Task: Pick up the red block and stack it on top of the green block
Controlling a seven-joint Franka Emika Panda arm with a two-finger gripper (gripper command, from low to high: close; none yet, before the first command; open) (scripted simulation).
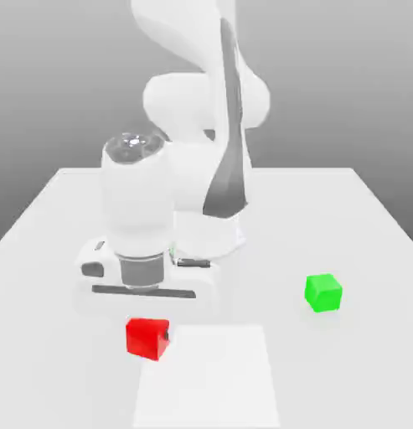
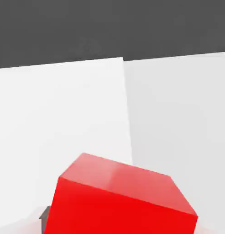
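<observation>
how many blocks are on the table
1. The red block is held in the gripper's fingers, directly under the hand. The green block stands alone toward the exterior view's right. The arm may hide others.

Red block [image 1: 147, 338] and green block [image 1: 323, 292] look matte, smooth, plain like plastic; the arm [image 1: 184, 151] behind the red block has glossy white smooth shells with grey bands; the table [image 1: 343, 226] under them is matte white, smooth.
</observation>
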